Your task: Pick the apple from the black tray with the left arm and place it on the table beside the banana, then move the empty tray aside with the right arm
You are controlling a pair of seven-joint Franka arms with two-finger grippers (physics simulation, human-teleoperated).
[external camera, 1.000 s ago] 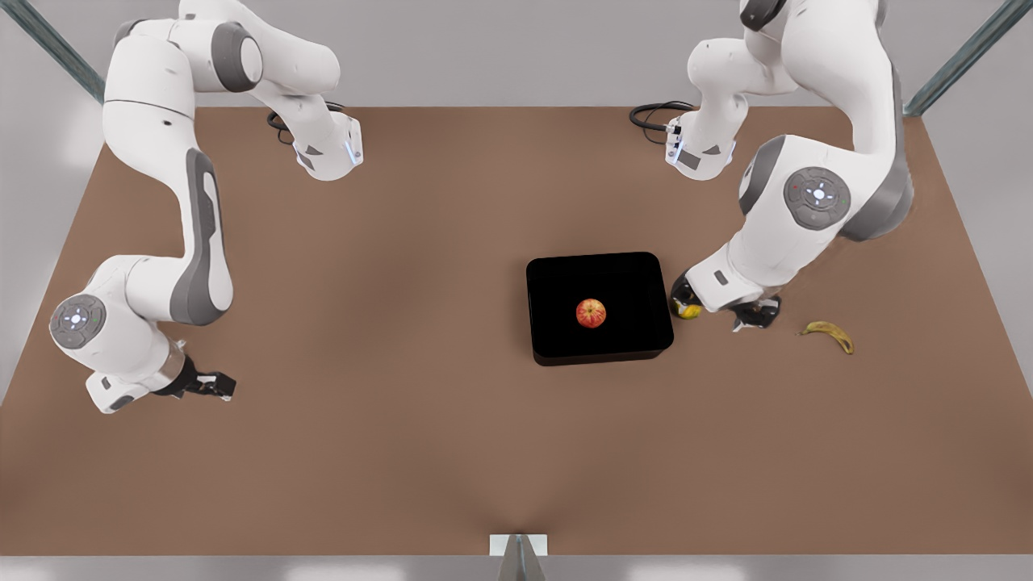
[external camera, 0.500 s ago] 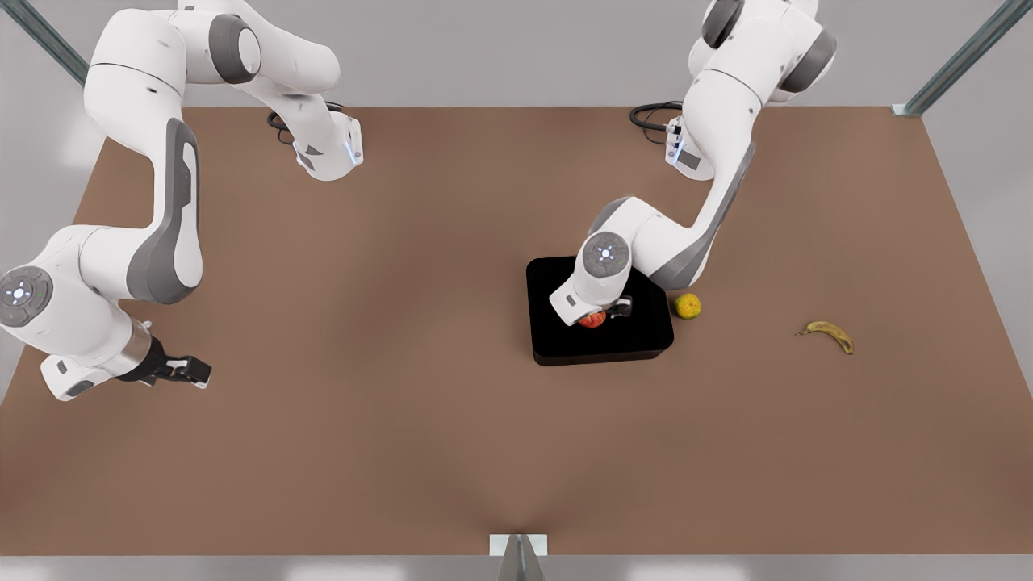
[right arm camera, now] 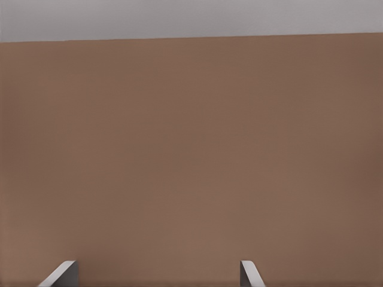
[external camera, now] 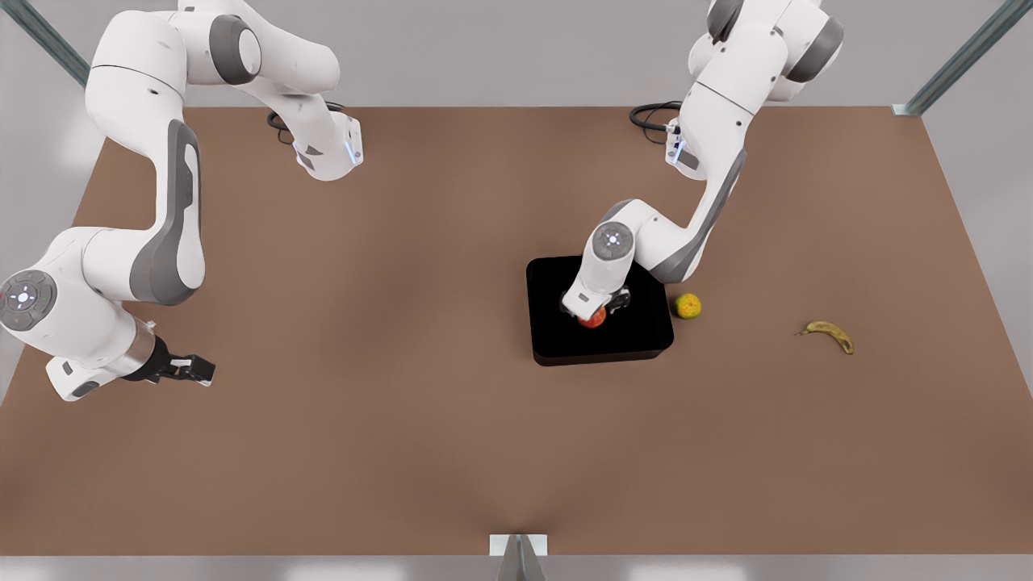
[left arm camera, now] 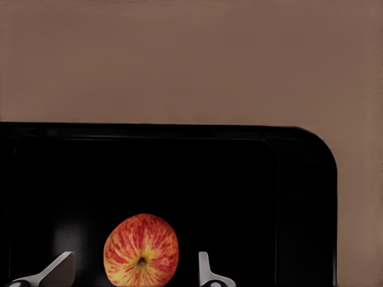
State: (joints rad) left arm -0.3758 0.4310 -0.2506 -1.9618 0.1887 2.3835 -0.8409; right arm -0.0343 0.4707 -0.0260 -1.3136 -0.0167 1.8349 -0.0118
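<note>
The apple (external camera: 593, 319) (left arm camera: 141, 250), red with yellow streaks, sits near the middle of the black tray (external camera: 637, 331) (left arm camera: 239, 179) on the table (external camera: 403, 323). My left gripper (external camera: 595, 311) (left arm camera: 134, 257) hangs right over the apple and is open. One of its fingers (left arm camera: 60, 269) stands on each side of the fruit, with gaps between them and its skin. The banana (external camera: 829, 334) lies on the table toward the front view's right, well away from the tray. My right gripper (external camera: 198, 369) (right arm camera: 157, 266) waits open above bare table at the front view's left.
A yellow-green round fruit (external camera: 687, 306) rests on the table just off the tray's edge on the banana's side. Both arm bases and their cables stand at the table's far edge. Bare brown tabletop stretches between round fruit and banana.
The left arm swung from beside the yellow-green fruit to over the tray, and its gripper now stands more upright over the apple. The right arm drew back toward the front view's left.
</note>
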